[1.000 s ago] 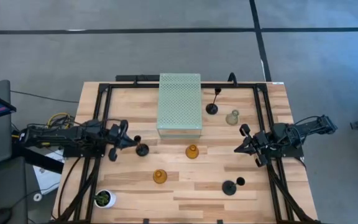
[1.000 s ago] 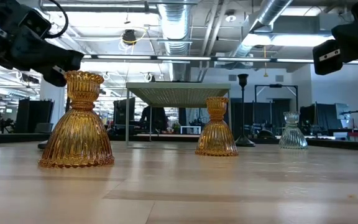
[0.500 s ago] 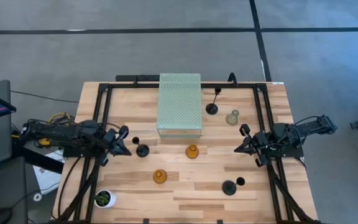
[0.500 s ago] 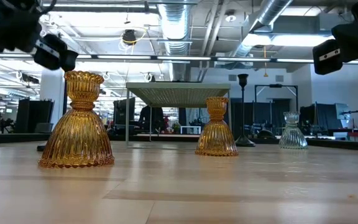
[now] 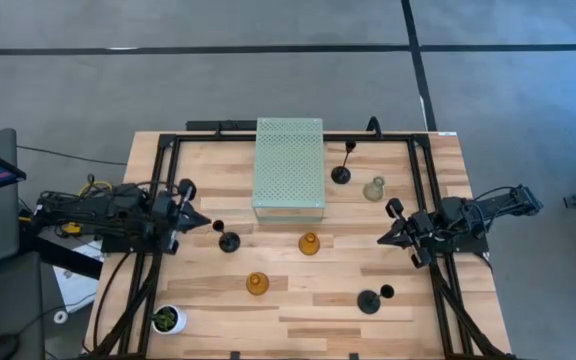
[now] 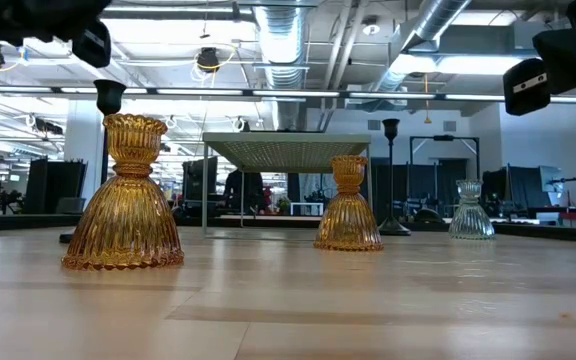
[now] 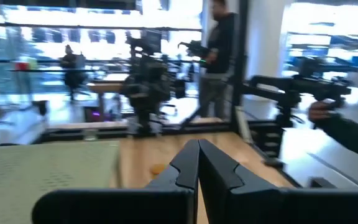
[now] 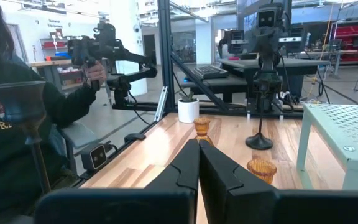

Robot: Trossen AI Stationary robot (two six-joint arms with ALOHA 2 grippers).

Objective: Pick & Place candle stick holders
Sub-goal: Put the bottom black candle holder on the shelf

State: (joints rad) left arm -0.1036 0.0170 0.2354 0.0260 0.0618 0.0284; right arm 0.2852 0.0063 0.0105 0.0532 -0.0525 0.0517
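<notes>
Scanning left to right, high view unless noted.
Left gripper [image 5: 190, 222]: over the table's left edge, level with the front of the green block; fingers pressed together in its wrist view, holding nothing.
White pot with plant [image 5: 168, 319]: near-left corner of the wooden table [image 5: 298, 305].
Black holder, left [image 5: 228, 241]: upright on the table just right of the left gripper's tips, apart from them; its cup shows above the near amber holder in the low view [image 6: 109, 96].
Perforated block [image 5: 289, 169]: pale green, at the table's far middle, standing on legs.
Amber holder, near [image 5: 257, 284]: upright, toward the near side of the block; largest thing in the low view [image 6: 123, 195].
Amber holder, middle [image 5: 309, 243]: upright just in front of the block's right corner; also in the low view [image 6: 348, 205].
Black holder, far [image 5: 341, 173]: thin stem, round base, just right of the block.
Black holder, near [image 5: 373, 298]: near-right area, upright, base and cup both showing.
Pale grey-green holder [image 5: 374, 188]: upright, right of the far black holder, apart from it.
Right gripper [image 5: 389, 236]: over the right rail of the black frame [image 5: 424, 165], pointing toward the table's middle; fingers closed on nothing in its wrist view.
Person [image 8: 17, 118]: dark top, beyond the table in the right wrist view, a hand on a control handle.
</notes>
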